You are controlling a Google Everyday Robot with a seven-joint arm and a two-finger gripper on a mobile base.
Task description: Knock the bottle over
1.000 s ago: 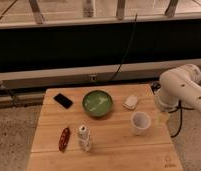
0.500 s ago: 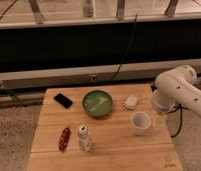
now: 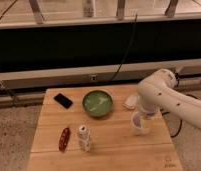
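The bottle (image 3: 84, 138) is small, slim and whitish with a white cap. It stands upright near the front left of the wooden table (image 3: 114, 150). My gripper (image 3: 144, 116) is at the lower end of the white arm (image 3: 161, 95), at the table's right side, right over the white cup (image 3: 140, 124). It is well to the right of the bottle and apart from it. The arm covers part of the cup's rim.
A green bowl (image 3: 97, 103) sits at the table's middle back. A black phone (image 3: 63, 100) lies at the back left. A flat red-brown oblong thing (image 3: 64, 139) lies left of the bottle. A small white object (image 3: 130, 102) lies right of the bowl.
The arm has swung left and inward over the table, and its end is now over the white cup. The bottle and the other things have not moved.
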